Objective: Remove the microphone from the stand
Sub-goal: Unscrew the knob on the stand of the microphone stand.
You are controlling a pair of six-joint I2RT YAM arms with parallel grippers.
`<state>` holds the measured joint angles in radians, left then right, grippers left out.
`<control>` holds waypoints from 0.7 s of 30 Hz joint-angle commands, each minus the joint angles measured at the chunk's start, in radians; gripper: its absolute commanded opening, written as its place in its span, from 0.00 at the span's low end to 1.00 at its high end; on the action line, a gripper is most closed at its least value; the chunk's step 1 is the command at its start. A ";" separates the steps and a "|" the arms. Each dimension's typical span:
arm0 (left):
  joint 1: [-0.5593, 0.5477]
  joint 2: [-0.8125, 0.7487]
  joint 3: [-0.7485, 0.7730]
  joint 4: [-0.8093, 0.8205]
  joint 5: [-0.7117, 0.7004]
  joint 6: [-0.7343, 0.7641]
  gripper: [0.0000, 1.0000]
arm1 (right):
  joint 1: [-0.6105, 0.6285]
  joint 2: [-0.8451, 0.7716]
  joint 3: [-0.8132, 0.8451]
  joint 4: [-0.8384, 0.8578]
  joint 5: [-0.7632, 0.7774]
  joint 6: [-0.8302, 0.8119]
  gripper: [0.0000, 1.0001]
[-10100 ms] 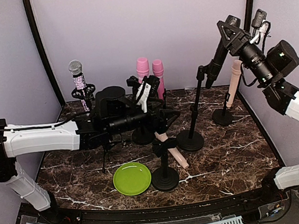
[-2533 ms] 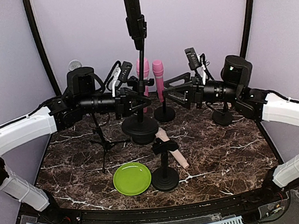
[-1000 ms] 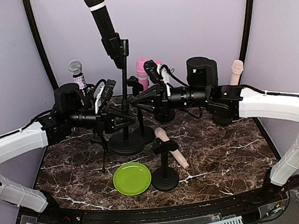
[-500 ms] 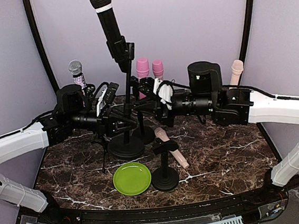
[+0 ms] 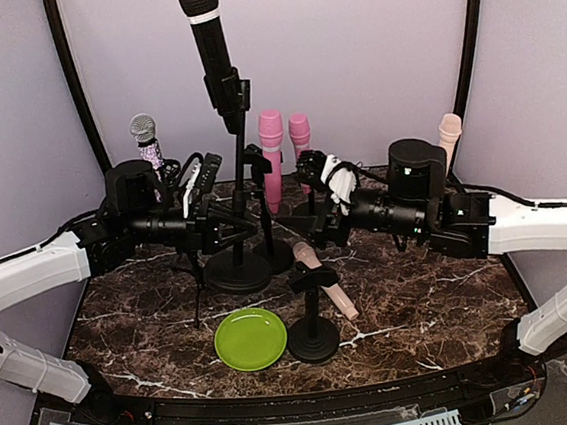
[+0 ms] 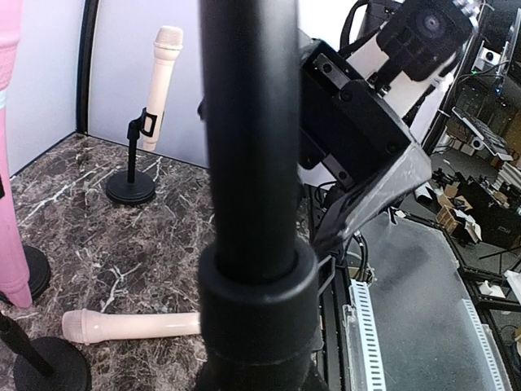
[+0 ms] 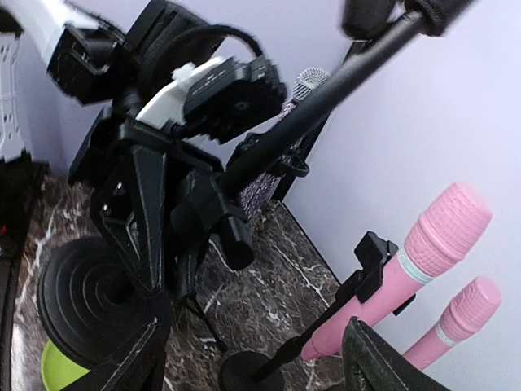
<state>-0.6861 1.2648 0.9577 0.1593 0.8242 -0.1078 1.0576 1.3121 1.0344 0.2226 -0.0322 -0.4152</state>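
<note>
**Microphones in Stand Clips, with Both Claws**

Holders and contents, top view. Black microphone (image 5: 208,29) sits in the clip of the stand (image 5: 239,177) at 12 o'clock. Its head is up and leans slightly toward 11 o'clock. Left claw (image 5: 226,225) is clenched on this stand's pole, above the round base. Right claw (image 5: 316,231) is released. The right wrist view shows its fingers spread with nothing between them, on the 3 o'clock side of the pole and apart from it.

Counts. There are six microphones, all but one in a clip:
- one black;
- one glitter microphone (image 5: 143,134) at 10 o'clock;
- two pink, the first pink microphone (image 5: 271,138) and the second pink microphone (image 5: 299,131), side by side behind the pole;
- two beige, the upright beige microphone (image 5: 447,134) at 2 o'clock and the beige microphone (image 5: 323,284) lying on the marble behind the short stand (image 5: 314,338) toward 6 o'clock.

One green plate (image 5: 250,338) lies flat on the marble surface (image 5: 441,288) at 6 o'clock, just beside the short stand's base.
</note>
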 commanded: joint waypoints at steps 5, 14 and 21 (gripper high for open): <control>0.004 -0.112 -0.041 0.128 -0.103 0.062 0.00 | -0.127 -0.026 -0.022 0.250 -0.175 0.619 0.82; 0.004 -0.155 -0.080 0.158 -0.199 0.087 0.00 | -0.128 0.071 0.059 0.270 -0.188 1.156 0.73; 0.004 -0.155 -0.081 0.159 -0.195 0.089 0.00 | -0.110 0.132 0.110 0.188 -0.189 1.295 0.70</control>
<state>-0.6861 1.1587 0.8673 0.1967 0.6231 -0.0338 0.9352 1.4178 1.0946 0.4107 -0.2092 0.7307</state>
